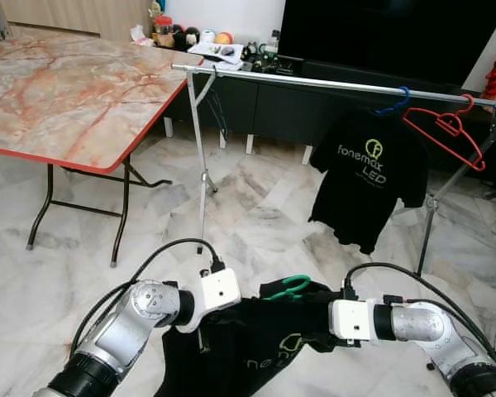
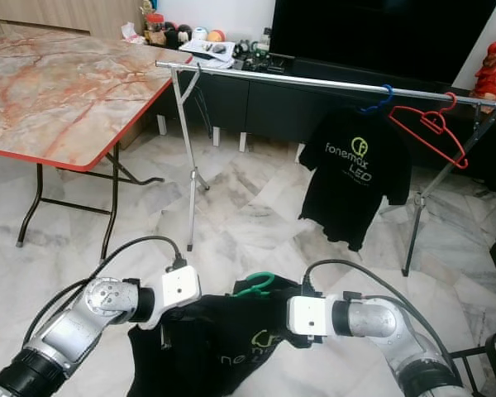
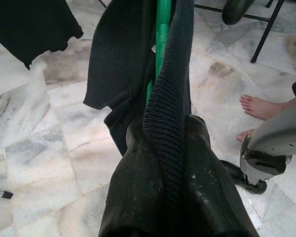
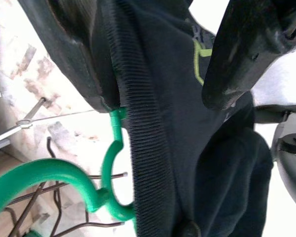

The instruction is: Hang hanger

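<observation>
A black T-shirt [image 1: 256,347] with a yellow-green print hangs low in front of me on a green hanger [image 1: 291,287], whose hook sticks up from the collar. My left gripper [image 1: 246,304] is shut on the shirt's ribbed collar [image 3: 168,113] at the hook's left side. From the other side, my right gripper [image 1: 321,313] is open around the same collar [image 4: 148,148], cloth loose between its fingers [image 4: 64,54]. The silver clothes rail [image 1: 331,83] runs across ahead, well above and beyond the hanger.
On the rail hang another black T-shirt [image 1: 368,178] on a blue hanger [image 1: 394,103] and a bare red hanger [image 1: 446,128]. A marble-top folding table [image 1: 66,91] stands at left. A person's bare feet [image 3: 261,106] stand on the marble floor [image 1: 256,207].
</observation>
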Controlling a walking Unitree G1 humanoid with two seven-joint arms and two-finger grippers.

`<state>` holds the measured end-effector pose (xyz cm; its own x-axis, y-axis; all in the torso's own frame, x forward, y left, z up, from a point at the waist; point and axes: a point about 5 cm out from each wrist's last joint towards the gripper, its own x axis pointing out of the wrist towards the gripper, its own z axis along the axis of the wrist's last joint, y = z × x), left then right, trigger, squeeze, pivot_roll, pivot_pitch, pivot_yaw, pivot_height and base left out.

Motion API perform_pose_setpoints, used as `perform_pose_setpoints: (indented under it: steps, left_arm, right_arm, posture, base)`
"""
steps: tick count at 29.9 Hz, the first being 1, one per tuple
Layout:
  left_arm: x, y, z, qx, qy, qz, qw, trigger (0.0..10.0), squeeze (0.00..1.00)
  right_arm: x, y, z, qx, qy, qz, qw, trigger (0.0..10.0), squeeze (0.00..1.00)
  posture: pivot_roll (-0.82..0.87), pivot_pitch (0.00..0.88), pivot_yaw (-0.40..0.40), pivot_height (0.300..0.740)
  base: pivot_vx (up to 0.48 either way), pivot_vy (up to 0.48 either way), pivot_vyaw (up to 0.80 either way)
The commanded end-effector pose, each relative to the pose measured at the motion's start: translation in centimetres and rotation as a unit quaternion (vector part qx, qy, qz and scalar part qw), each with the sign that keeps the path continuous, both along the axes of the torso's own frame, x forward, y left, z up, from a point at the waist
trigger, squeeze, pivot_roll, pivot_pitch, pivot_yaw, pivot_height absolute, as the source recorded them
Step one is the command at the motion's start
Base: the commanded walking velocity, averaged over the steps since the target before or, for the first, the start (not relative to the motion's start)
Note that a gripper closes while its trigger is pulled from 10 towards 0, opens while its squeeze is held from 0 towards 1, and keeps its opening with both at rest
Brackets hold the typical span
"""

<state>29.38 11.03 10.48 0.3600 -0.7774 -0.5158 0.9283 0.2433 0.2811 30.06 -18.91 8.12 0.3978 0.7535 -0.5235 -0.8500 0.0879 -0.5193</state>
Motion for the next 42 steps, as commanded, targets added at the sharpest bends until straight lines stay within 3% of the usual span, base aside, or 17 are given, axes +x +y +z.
perform_pose_setpoints:
  steps: [1, 8, 9, 10, 12, 13, 14, 23, 25, 32, 33, 35, 38, 39, 41, 42]
  left_arm:
    - [0.0, -0.6, 1.0, -0.011, -0.019, -0.012, 1.0, 10.0, 0.0]
    - [0.1, -0.6, 1.0, -0.013, -0.021, -0.007, 1.0, 10.0, 0.0]
    - [0.1, -0.6, 1.0, -0.012, -0.021, -0.006, 1.0, 10.0, 0.0]
    - [0.1, -0.5, 1.0, -0.011, -0.021, -0.005, 1.0, 10.0, 0.0]
    - [0.1, -0.5, 0.9, -0.011, -0.022, -0.005, 1.0, 10.0, 0.0]
    - [0.1, -0.5, 0.9, -0.01, -0.021, -0.004, 1.0, 10.0, 0.0]
    - [0.1, -0.5, 0.9, -0.01, -0.022, -0.004, 1.0, 10.0, 0.0]
    - [0.2, -0.6, 0.8, -0.011, -0.022, 0.0, 1.0, 10.0, 0.0]
    - [0.3, -0.6, 0.9, -0.011, -0.022, 0.0, 1.0, 10.0, 0.0]
    - [0.3, -0.5, 0.9, -0.01, -0.023, 0.002, 1.0, 10.0, 0.0]
    - [0.4, -0.5, 0.9, -0.01, -0.025, 0.005, 1.0, 10.0, 0.0]
    - [0.5, -0.4, 0.8, -0.011, -0.027, 0.009, 1.0, 10.0, 0.0]
    - [0.7, -0.5, 1.0, -0.013, -0.032, 0.014, 0.999, 10.0, 0.0]
    - [0.7, -0.6, 1.1, -0.018, -0.034, 0.016, 0.999, 10.0, 0.0]
    - [0.8, -0.6, 1.2, -0.021, -0.035, 0.017, 0.999, 10.0, 0.0]
    - [0.8, -0.6, 1.2, -0.023, -0.036, 0.019, 0.999, 10.0, 0.0]
  right_arm:
    - [0.2, -0.2, 0.3, -0.006, -0.007, -0.001, 1.0, 10.0, 0.0]
    - [0.4, 0.0, 0.3, -0.001, -0.017, -0.001, 1.0, 10.0, 0.0]
    - [0.3, 0.2, 0.3, 0.002, -0.015, 0.002, 1.0, 7.8, 0.0]
    - [0.3, 0.2, 0.3, 0.005, -0.014, 0.005, 1.0, 4.2, 0.0]
    - [0.3, 0.2, 0.3, 0.006, -0.014, 0.006, 1.0, 4.2, 0.0]
    - [0.2, 0.2, 0.3, 0.006, -0.014, 0.007, 1.0, 1.1, 0.0]
    - [0.2, 0.2, 0.3, 0.006, -0.013, 0.008, 1.0, 0.0, 0.0]
    - [-0.3, 0.2, -0.2, 0.002, -0.002, 0.02, 1.0, 0.0, 0.0]
    - [-0.5, 0.2, -0.4, 0.001, 0.001, 0.022, 1.0, 0.7, 0.0]
    - [-0.8, 0.3, -0.7, 0.002, 0.01, 0.027, 1.0, 1.2, 0.0]
    - [-1.0, 0.5, -1.0, 0.003, 0.017, 0.03, 0.999, 1.8, 0.0]
    - [-1.3, 0.6, -1.3, 0.002, 0.027, 0.034, 0.999, 1.9, 0.0]
    - [-1.9, 0.7, -2.1, -0.006, 0.045, 0.044, 0.998, 1.5, 0.0]
    - [-2.1, 0.8, -2.4, -0.009, 0.053, 0.044, 0.998, 0.7, 0.0]
    - [-2.2, 0.8, -2.5, -0.009, 0.056, 0.045, 0.997, 0.7, 0.0]
    - [-2.4, 0.8, -2.7, -0.011, 0.061, 0.047, 0.997, 0.0, 0.0]
  posture:
    - [0.08, 0.06, -0.104, 0.74]
    - [0.08, 0.065, -0.107, 0.74]
    - [0.08, 0.065, -0.107, 0.74]
    - [0.08, 0.065, -0.107, 0.74]
    - [0.08, 0.065, -0.107, 0.74]
    - [0.08, 0.065, -0.107, 0.74]
    - [0.08, 0.069, -0.107, 0.74]
    - [0.08, 0.073, -0.107, 0.74]
    - [0.08, 0.075, -0.106, 0.74]
    - [0.08, 0.076, -0.106, 0.74]
    - [0.08, 0.078, -0.107, 0.74]
    - [0.08, 0.078, -0.107, 0.74]
    - [0.08, 0.079, -0.108, 0.74]
    - [0.08, 0.079, -0.108, 0.74]
    - [0.08, 0.079, -0.108, 0.74]
    - [0.08, 0.08, -0.108, 0.74]
  base:
    - [0.0, 0.0, 0.0]
    - [0.0, 0.0, 0.0]
    - [0.0, 0.0, 0.0]
    - [0.0, 0.0, 0.0]
    - [0.0, 0.0, 0.0]
    - [0.0, 0.0, 0.0]
    - [0.0, 0.0, 0.0]
    - [0.0, 0.0, 0.0]
    - [0.0, 0.0, 0.0]
    - [0.0, 0.0, 0.0]
    - [0.0, 0.0, 0.0]
    - [0.0, 0.0, 0.0]
    - [0.0, 0.0, 0.0]
    - [0.0, 0.0, 0.0]
    - [0.0, 0.0, 0.0]
    - [0.0, 0.0, 0.0]
